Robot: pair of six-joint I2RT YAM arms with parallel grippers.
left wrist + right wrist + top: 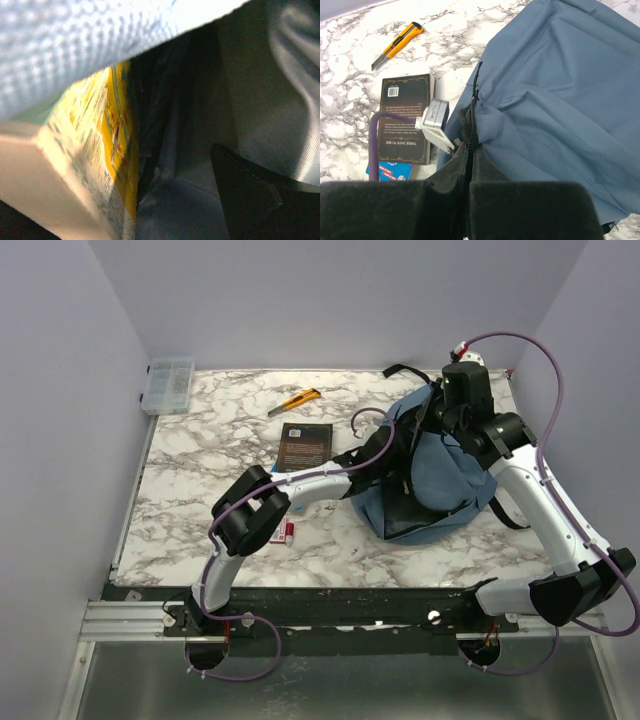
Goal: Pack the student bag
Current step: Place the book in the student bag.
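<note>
Two hands are at work on the large soft dusty-blue fabric student bag point(450, 480), which lies on the right half of the white marbled surface point(200, 470) with its mouth turned towards the left arm. The right hand point(467, 186) is closed on the bag's zipper edge, and the mouth is held up by it. The left hand point(150, 200) is deep inside the bag with its jaws spread. A yellow printed pack point(107, 150) is seen beside it, apart from the dark finger point(260, 200), so nothing is gripped. The step is judged to be the leaving of this pack inside. It is done well if the left hand is drawn straight back through the opening, jaws wide, so that the pack is not dragged along. The rim should not be released before that. A black paperback book point(305, 443) lies just beside the bag and an orange utility knife point(297, 400) lies near it, both unpacked.
</note>
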